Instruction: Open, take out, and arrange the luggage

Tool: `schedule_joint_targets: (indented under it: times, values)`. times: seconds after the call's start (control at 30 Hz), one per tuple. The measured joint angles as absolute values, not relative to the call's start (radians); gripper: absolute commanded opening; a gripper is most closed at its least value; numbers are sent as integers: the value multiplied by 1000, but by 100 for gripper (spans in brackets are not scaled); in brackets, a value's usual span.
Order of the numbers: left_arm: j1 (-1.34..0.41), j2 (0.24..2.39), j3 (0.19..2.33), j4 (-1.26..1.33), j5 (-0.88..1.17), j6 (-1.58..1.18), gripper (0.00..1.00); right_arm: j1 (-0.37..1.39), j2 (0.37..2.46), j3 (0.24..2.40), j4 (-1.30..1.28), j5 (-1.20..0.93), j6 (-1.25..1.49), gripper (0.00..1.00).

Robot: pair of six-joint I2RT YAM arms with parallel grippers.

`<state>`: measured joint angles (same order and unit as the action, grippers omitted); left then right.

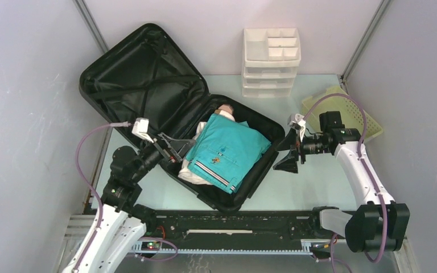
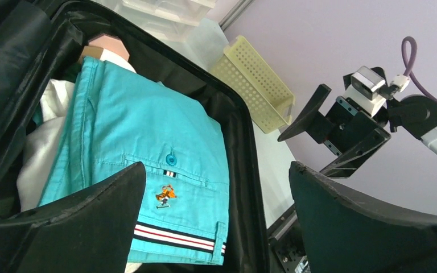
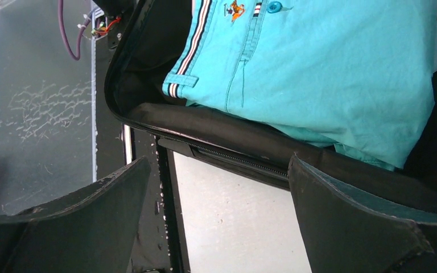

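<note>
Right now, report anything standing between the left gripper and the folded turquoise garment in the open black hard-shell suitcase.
Nothing visible does. The left gripper hangs open at the rim of the black hard-shell suitcase, right beside the folded turquoise garment, which lies on top of the other clothes, with the lid open.

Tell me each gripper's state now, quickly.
Left gripper: open, empty, near the teal clothes in the suitcase.
Right gripper: open, empty, beside the suitcase.
</note>
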<state>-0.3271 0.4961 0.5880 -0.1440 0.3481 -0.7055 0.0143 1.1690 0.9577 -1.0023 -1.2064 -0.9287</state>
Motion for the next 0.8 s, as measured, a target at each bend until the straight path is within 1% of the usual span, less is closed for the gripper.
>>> schedule_joint_targets:
  times: [0.13, 0.23, 0.37, 0.43, 0.57, 0.73, 0.8]
  values:
    - [-327, 499, 527, -58, 335, -706, 100, 16, 1177, 958, -976, -1219, -905, 100]
    - [-327, 520, 520, -19, 337, -704, 100, 28, 1187, 958, -941, -1217, -879, 100]
    - [-327, 554, 529, -28, 344, -671, 100, 65, 1228, 981, -908, -1186, -841, 100]
    - [-327, 574, 558, -88, 340, -623, 100, 99, 1287, 1046, -905, -1155, -823, 100]
    - [-327, 596, 641, -225, 310, -464, 100, 176, 1419, 1242, -900, -1075, -791, 100]
    - [-327, 542, 662, -318, 239, -245, 100, 265, 1542, 1406, -886, -967, -727, 100]
    - [-327, 521, 659, -331, 209, -182, 100, 285, 1602, 1457, -882, -931, -693, 98]
